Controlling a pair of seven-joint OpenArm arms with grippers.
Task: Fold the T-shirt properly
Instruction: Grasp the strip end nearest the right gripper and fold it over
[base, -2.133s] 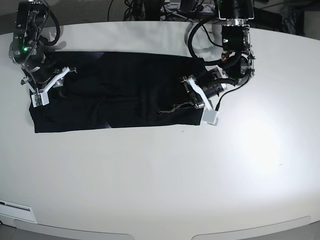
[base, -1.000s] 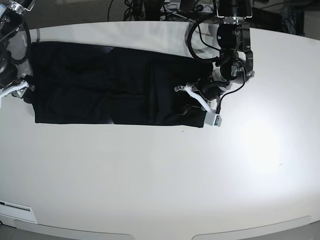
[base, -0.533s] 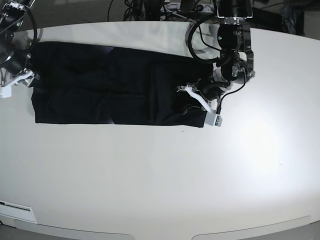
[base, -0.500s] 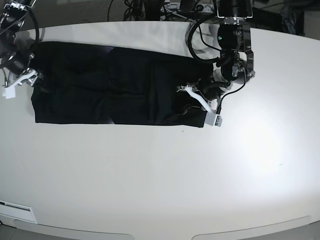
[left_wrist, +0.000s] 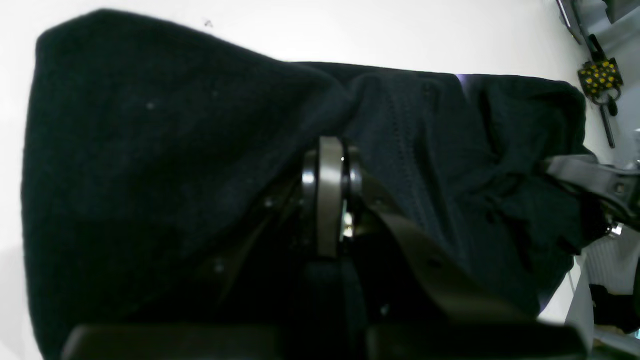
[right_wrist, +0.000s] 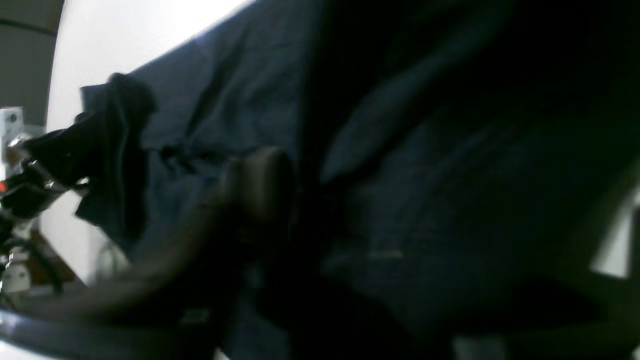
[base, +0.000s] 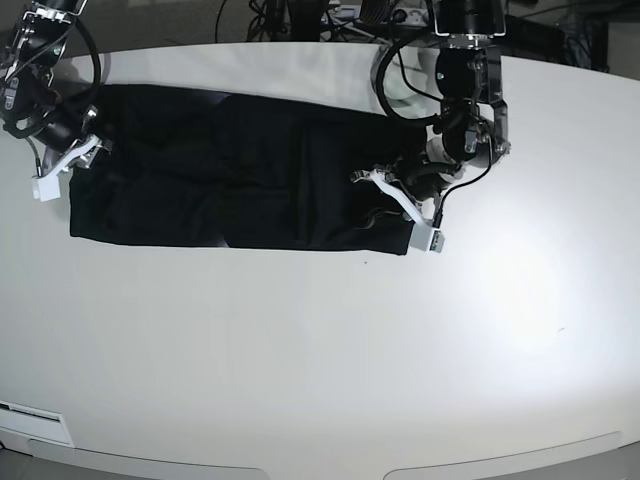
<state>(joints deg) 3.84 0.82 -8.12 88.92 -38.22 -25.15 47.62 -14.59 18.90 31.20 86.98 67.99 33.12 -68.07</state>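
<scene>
Back over the T-shirt (base: 240, 175) comes the right gripper (base: 62, 165), closing; left gripper (base: 400, 200) stays clamped on cloth. Long strip folded, crosswise folds remain.

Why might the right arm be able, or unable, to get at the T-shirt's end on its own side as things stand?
Probably able: the right gripper is already at that end of the T-shirt, with nothing between them.

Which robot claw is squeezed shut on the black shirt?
The left gripper, at the T-shirt's right end in the base view, is clamped shut on bunched cloth. The right gripper, at the other end, isn't clearly closed.
</scene>
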